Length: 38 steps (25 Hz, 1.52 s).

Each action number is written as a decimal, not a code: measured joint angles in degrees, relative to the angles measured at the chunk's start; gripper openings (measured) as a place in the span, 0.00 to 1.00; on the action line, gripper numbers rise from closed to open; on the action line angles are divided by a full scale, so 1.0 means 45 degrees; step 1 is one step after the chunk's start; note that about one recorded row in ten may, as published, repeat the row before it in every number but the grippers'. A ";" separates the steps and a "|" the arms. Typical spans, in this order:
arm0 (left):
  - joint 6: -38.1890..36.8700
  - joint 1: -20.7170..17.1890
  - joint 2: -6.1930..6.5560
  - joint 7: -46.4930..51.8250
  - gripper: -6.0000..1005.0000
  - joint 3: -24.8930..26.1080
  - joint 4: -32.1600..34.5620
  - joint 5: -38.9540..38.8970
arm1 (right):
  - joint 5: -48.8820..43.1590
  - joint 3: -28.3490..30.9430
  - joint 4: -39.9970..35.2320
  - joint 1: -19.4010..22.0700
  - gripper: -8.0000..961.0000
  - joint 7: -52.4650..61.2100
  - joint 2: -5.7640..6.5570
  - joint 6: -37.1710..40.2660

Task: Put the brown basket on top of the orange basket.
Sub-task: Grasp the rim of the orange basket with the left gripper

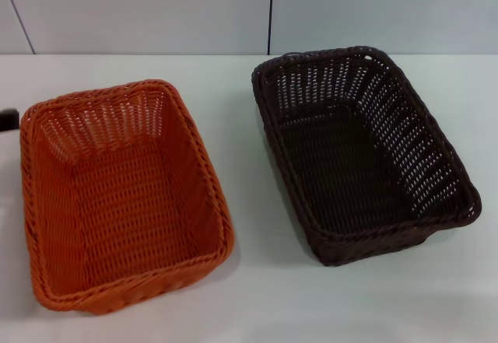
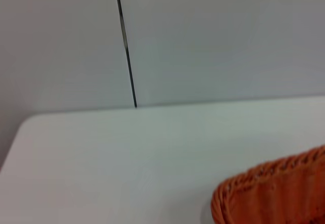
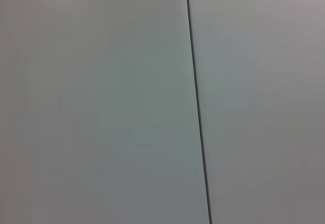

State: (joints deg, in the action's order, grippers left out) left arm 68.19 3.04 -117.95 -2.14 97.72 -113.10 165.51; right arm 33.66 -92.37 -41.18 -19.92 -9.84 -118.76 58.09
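Two baskets are sitting side by side on the white tabletop point(image 1: 249, 296), well apart, with a bare strip between them. On the robot's left, the bright orange rectangular woven wicker-style basket point(image 1: 124, 195) is lying upright and slightly angled, its braided rim fully in the head view. On the right, the dark chocolate-brown rectangular woven wicker-style basket point(image 1: 362, 152) is resting upright too, its far corner reaching close to the tabletop's back edge. Nothing is lying inside either one, and the brown basket is not on the orange basket; each is standing on its own patch of tabletop.

A small dark shape point(image 1: 8, 119) is poking in at the left edge of the head view, just beside the orange basket's far corner; it is cut off, and what it is cannot be told.

The left wrist view is catching only one braided corner of the orange basket point(image 2: 274, 193), the rest cut off, plus the tabletop's far edge and the pale wall with its dark vertical seam point(image 2: 125, 46). The right wrist view is showing only that wall and a seam point(image 3: 198, 107).

Neither the left tool nor the right tool is showing anywhere, so their state cannot be told.
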 joint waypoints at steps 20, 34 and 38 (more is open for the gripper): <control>0.0871 0.0528 -0.0040 0.1990 0.81 -0.0791 0.1610 -0.0012 | 0.0002 0.0001 -0.0016 -0.0122 0.67 0.0000 0.0005 0.0001; 0.0817 0.0716 -0.0039 0.2303 0.81 -0.0798 0.2832 -0.0016 | 0.0003 0.0000 -0.0068 -0.0221 0.67 0.0000 0.0021 0.0001; 0.0786 0.0792 -0.0040 0.2306 0.80 -0.0799 0.3055 -0.0032 | 0.0001 -0.0001 -0.0068 -0.0237 0.67 0.0000 0.0025 0.0001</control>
State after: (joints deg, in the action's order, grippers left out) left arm 71.73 6.61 -118.12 8.24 94.13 -99.36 165.36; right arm 33.66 -92.37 -41.49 -20.99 -9.84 -118.65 58.09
